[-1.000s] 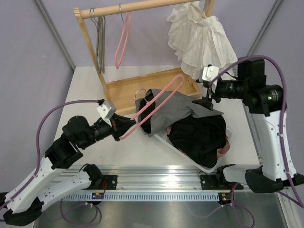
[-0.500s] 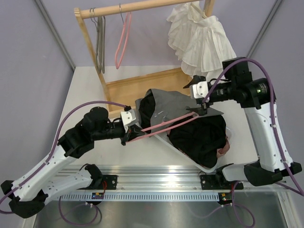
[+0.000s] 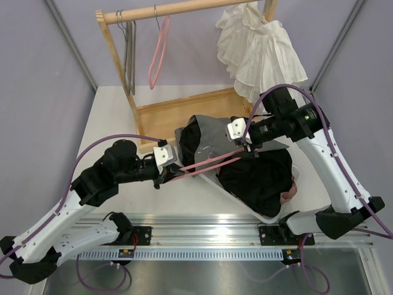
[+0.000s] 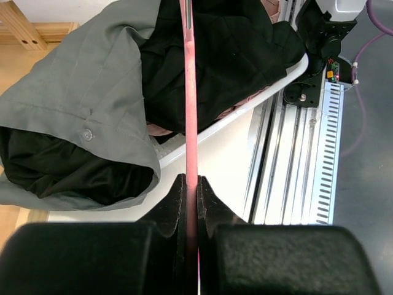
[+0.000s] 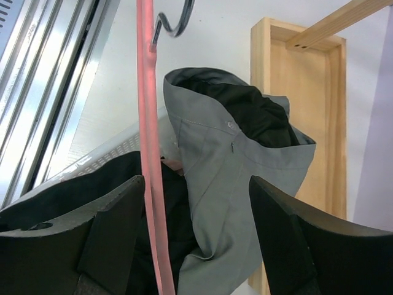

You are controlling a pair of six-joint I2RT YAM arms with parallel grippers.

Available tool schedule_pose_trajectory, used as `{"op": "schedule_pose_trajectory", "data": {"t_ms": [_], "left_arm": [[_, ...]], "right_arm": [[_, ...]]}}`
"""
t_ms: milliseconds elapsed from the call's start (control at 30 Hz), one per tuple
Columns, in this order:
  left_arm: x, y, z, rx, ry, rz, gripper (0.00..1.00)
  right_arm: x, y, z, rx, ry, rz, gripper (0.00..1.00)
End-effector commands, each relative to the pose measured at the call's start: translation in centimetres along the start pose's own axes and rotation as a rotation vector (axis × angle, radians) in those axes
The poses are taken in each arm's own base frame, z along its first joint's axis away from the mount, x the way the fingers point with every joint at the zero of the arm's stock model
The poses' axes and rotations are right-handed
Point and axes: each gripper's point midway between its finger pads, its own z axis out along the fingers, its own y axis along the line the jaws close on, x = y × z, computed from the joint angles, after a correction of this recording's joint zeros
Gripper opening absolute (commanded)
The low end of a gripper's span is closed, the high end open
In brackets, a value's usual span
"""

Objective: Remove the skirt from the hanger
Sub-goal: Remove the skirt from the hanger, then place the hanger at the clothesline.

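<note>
A pink hanger (image 3: 206,163) lies almost flat across the near edge of the grey skirt (image 3: 212,132), which is draped over black clothes (image 3: 261,175) in a white basket (image 3: 212,183). Whether the hanger still passes through the skirt I cannot tell. My left gripper (image 3: 164,176) is shut on the hanger's near end; in the left wrist view the pink bar (image 4: 191,110) runs straight out from my left gripper (image 4: 191,190) past the skirt (image 4: 86,92). My right gripper (image 3: 249,149) hangs open over the hanger's far end. In its wrist view the hanger (image 5: 147,153) and skirt (image 5: 236,178) lie between the spread right gripper (image 5: 196,179) fingers, untouched.
A wooden rack (image 3: 178,9) at the back carries a pink hanger (image 3: 158,55), grey hangers (image 3: 129,55) and a white ruffled garment (image 3: 261,52). Its wooden base (image 3: 163,117) sits just behind the skirt. A metal rail (image 3: 202,224) runs along the near edge.
The hanger has dropped from a raised tilt to nearly flat over the skirt. My left arm has shifted right with it. My right gripper has moved left and down, over the hanger's far end.
</note>
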Motion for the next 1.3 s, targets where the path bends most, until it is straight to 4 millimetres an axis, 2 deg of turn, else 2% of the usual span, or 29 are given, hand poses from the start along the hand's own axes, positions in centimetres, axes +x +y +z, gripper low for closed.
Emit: {"op": "schedule_pose_trajectory", "data": {"t_ms": [0, 167, 333, 467, 833, 933, 967, 1067, 1100, 1133, 1233, 1267], "left_arm": [[-2.7, 0.6, -1.1, -0.046, -0.083, 0.062, 0.00], [-2.6, 0.9, -1.2, -0.060, -0.068, 0.068, 0.00], [-2.6, 1.2, -1.4, -0.077, -0.069, 0.080, 0.00], [-2.5, 1.2, -1.6, -0.084, -0.063, 0.084, 0.00], [-3.6, 1.2, -2.5, -0.104, -0.116, 0.118, 0.00], [-3.6, 1.1, -2.3, -0.097, -0.119, 0.117, 0.00], [-3.6, 1.1, -2.3, -0.098, -0.117, 0.116, 0.00], [-3.1, 1.4, -2.1, -0.105, -0.105, 0.114, 0.00], [-3.0, 1.4, -2.0, -0.107, -0.103, 0.111, 0.00], [-2.9, 1.5, -2.0, -0.111, -0.099, 0.111, 0.00], [-2.3, 2.1, -1.6, -0.135, -0.091, 0.096, 0.00], [-2.1, 2.4, -1.5, -0.150, -0.088, 0.087, 0.11]], "right_arm": [[1.6, 6.9, -0.6, -0.222, 0.091, 0.254, 0.76], [1.6, 6.9, -0.9, -0.208, 0.107, 0.240, 0.74], [2.8, 7.2, -0.4, -0.234, 0.143, 0.272, 0.57], [2.9, 7.2, -0.2, -0.240, 0.136, 0.273, 0.56], [3.6, 7.6, 0.2, -0.264, 0.145, 0.282, 0.50], [3.6, 7.4, 0.2, -0.258, 0.151, 0.280, 0.42], [3.6, 7.4, 0.1, -0.259, 0.152, 0.282, 0.34], [3.4, 7.1, -0.1, -0.245, 0.155, 0.278, 0.19], [3.3, 6.9, -0.2, -0.238, 0.157, 0.276, 0.08], [3.2, 6.9, -0.3, -0.234, 0.160, 0.281, 0.03], [3.1, 6.8, -0.5, -0.223, 0.164, 0.278, 0.00], [3.0, 6.8, -0.6, -0.218, 0.161, 0.280, 0.00]]}}
